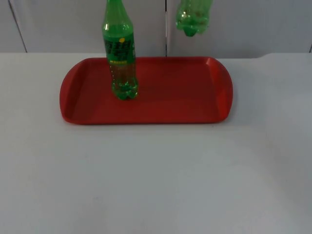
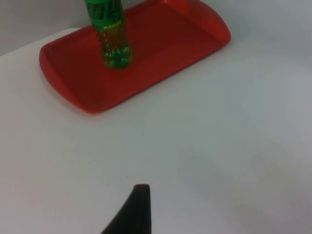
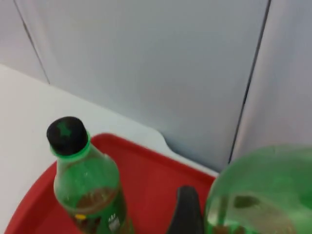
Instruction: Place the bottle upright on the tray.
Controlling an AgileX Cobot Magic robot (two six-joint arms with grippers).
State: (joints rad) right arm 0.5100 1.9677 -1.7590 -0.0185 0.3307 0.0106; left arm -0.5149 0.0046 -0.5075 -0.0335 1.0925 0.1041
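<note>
The red tray (image 1: 195,97) lies below the right gripper (image 3: 195,219), which carries a second green bottle (image 1: 193,19) high for placing; its grip is closed on the bottle. The first bottle (image 1: 120,53) stands upright on the tray. The left gripper (image 2: 134,214) waits nearby, its fingers' state open.

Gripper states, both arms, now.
Left gripper: above the bare table in front of the tray; jaws open.
Right gripper: holding a second green bottle in the air above the tray's back edge.

Left claw (image 2: 138,207) raised; right claw (image 3: 187,214) raised (gripping).
</note>
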